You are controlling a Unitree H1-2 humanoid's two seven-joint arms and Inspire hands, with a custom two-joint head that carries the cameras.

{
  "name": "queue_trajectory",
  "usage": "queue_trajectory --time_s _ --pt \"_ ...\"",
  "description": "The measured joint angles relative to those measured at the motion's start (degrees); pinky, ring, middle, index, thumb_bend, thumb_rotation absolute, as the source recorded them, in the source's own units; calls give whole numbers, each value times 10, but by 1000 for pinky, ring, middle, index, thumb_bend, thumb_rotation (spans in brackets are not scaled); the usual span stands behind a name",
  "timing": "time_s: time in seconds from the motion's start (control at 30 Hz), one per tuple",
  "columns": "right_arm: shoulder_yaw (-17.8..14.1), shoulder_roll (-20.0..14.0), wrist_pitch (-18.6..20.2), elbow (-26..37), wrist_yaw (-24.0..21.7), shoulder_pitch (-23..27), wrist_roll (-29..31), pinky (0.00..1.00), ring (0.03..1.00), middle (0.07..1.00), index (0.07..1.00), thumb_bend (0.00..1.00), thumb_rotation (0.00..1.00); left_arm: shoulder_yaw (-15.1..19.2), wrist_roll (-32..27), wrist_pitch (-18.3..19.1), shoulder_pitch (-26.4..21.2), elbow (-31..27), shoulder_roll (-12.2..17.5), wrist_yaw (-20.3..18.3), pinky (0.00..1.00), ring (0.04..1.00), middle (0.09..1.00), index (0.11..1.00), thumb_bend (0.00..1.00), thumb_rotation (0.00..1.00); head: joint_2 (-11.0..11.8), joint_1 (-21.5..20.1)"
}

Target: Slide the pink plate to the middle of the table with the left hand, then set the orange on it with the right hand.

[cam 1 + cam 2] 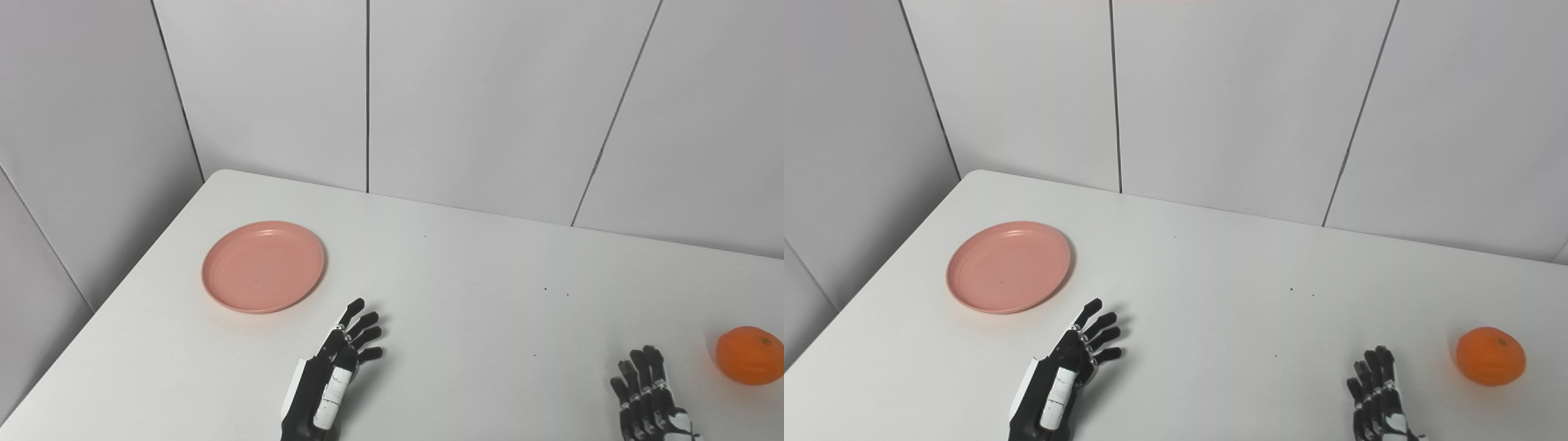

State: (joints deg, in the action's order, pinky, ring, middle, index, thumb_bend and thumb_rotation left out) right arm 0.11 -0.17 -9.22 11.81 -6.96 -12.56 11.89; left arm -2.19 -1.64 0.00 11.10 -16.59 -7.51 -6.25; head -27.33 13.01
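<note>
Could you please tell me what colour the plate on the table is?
The plate is plain salmon pink, clearest in the left eye view.

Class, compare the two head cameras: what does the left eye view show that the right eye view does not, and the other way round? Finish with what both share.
Only the left eye view: more of the grey wall panel left of the table, with the orange cut by the right picture edge.

Only the right eye view: the orange whole, with bare table beyond it.

Both: the pink plate lying empty on the left of the white table, the left hand open near it with fingers spread, the right hand open and apart from the orange.
</note>
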Motion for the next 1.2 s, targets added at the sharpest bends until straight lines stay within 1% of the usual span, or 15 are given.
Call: queue_trajectory --time_s 0.07,0.13,0.23,0.43,0.57,0.63,0.73,0.77,0.83,0.93,1.03,1.2 --pt "0 0 0 1 0 -1 -3 1000 1000 1000 1000 878 1000 2 -11 31 -22 -33 5 -1 812 839 861 892 1000 970 0 0" --pt "0 0 0 1 0 -1 -7 1000 1000 997 1000 874 1000 2 -16 47 -50 -59 13 -1 853 842 860 901 1000 996 -3 0" --pt "0 -1 1 1 0 -1 -9 1000 1000 991 1000 864 1000 2 -24 75 -78 -76 27 0 875 842 851 909 1000 1000 -6 -1" --pt "0 -2 2 3 0 -2 -9 1000 1000 979 1000 858 1000 13 -61 147 -116 -112 36 9 907 864 872 922 1000 1000 -7 0" --pt "0 -2 2 3 -1 -2 -9 1000 1000 979 1000 862 1000 35 -93 177 -159 -116 59 9 892 858 864 911 1000 1000 -4 -1" --pt "0 -2 2 2 -1 -2 -9 1000 1000 979 1000 871 1000 54 -114 195 -185 -115 74 9 878 849 854 905 1000 1000 -4 0" --pt "0 -2 3 3 0 -2 -9 1000 1000 977 1000 885 1000 77 -133 199 -229 -100 108 8 839 826 836 883 1000 1000 -6 -3" --pt "0 -2 4 3 0 -2 -10 1000 1000 973 1000 878 1000 84 -136 198 -241 -94 118 8 798 800 810 854 1000 1000 -5 -4" --pt "1 -2 4 4 0 -2 -10 1000 1000 973 1000 877 1000 105 -149 192 -266 -60 139 5 782 791 802 842 1000 1000 -6 -3" --pt "2 -2 5 7 0 -3 -10 1000 1000 973 1000 877 1000 137 -171 191 -281 -27 165 4 758 783 801 839 1000 1000 -10 -1" --pt "2 -3 7 8 0 -5 -10 1000 1000 975 1000 880 1000 157 -190 191 -290 -20 179 4 738 774 783 820 1000 1000 -12 -2" --pt "2 -3 14 10 -1 -5 -11 1000 1000 985 1000 875 1000 181 -215 191 -331 15 198 5 724 766 744 801 1000 1000 -12 -3"
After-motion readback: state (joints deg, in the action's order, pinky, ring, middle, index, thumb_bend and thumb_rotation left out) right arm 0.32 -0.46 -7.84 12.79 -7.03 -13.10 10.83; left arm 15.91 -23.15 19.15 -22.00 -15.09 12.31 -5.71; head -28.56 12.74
